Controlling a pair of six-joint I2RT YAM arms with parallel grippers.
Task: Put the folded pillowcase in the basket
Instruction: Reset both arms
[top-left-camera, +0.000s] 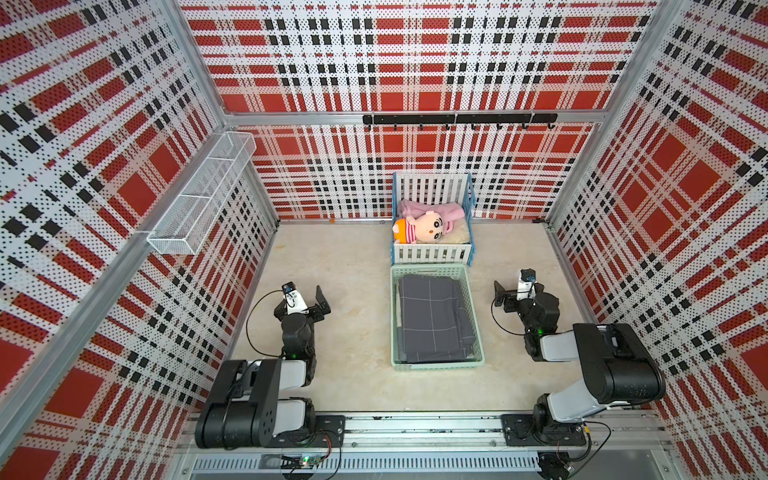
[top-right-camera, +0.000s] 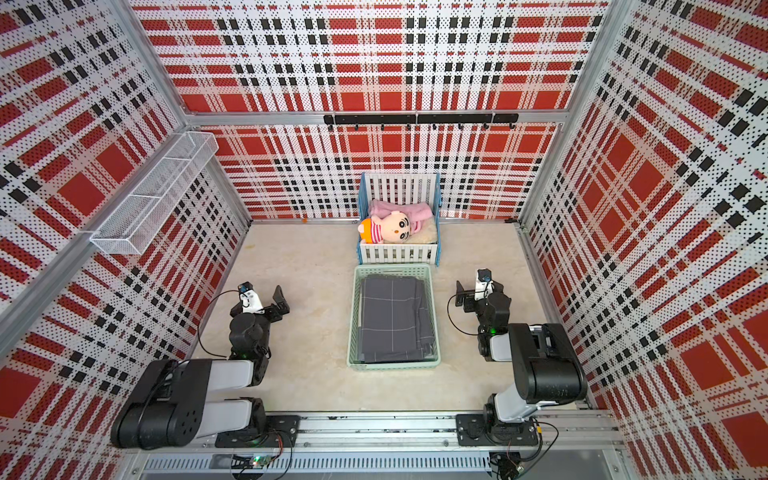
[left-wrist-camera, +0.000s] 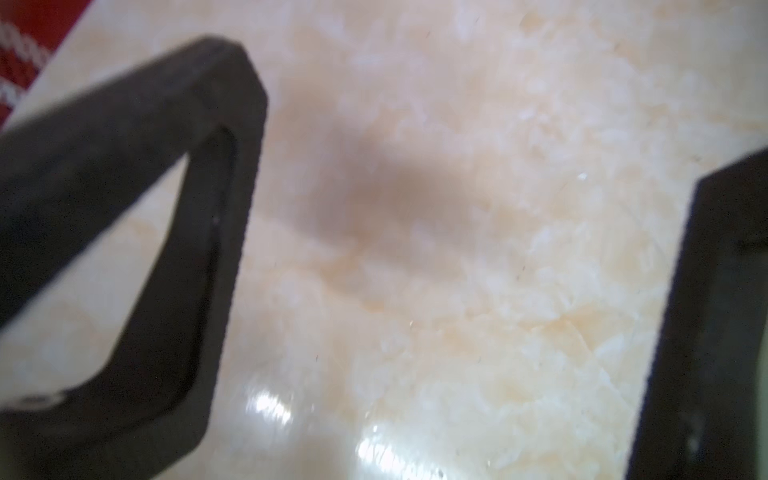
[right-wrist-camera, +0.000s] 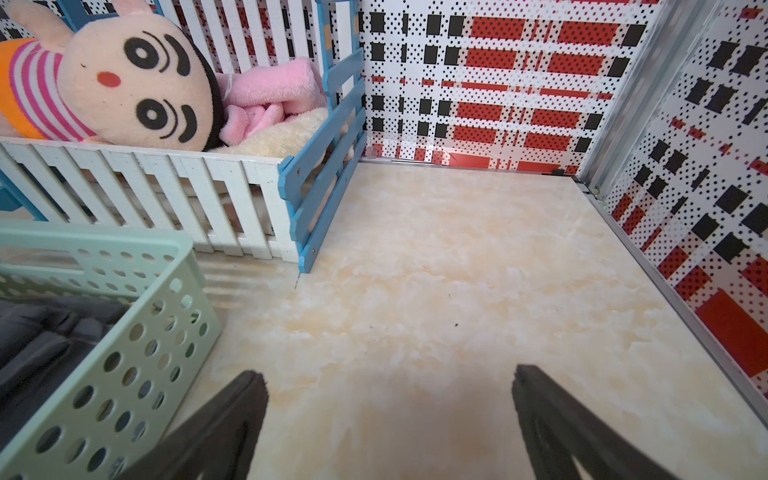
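The folded pillowcase (top-left-camera: 432, 320) (top-right-camera: 395, 320) is dark grey with thin pale lines. It lies flat inside the mint-green basket (top-left-camera: 393, 316) (top-right-camera: 351, 320) at the middle of the table. My left gripper (top-left-camera: 305, 300) (top-right-camera: 259, 299) stands open over bare table left of the basket, and in the left wrist view the left gripper (left-wrist-camera: 478, 137) has only marble tabletop between its fingers. My right gripper (top-left-camera: 500, 296) (top-right-camera: 460, 296) (right-wrist-camera: 388, 376) is open and empty, right of the basket. The right wrist view shows the basket's perforated wall (right-wrist-camera: 137, 345) and a fold of the pillowcase (right-wrist-camera: 41, 345).
A white-slatted, blue-framed toy crib (top-left-camera: 432, 251) (right-wrist-camera: 166, 187) stands right behind the basket. It holds a plush doll (top-left-camera: 424, 230) (right-wrist-camera: 124, 83) and pink cloth. A white wire rack (top-left-camera: 199, 195) hangs on the left wall. A black hook rail (top-left-camera: 457, 119) runs along the back wall.
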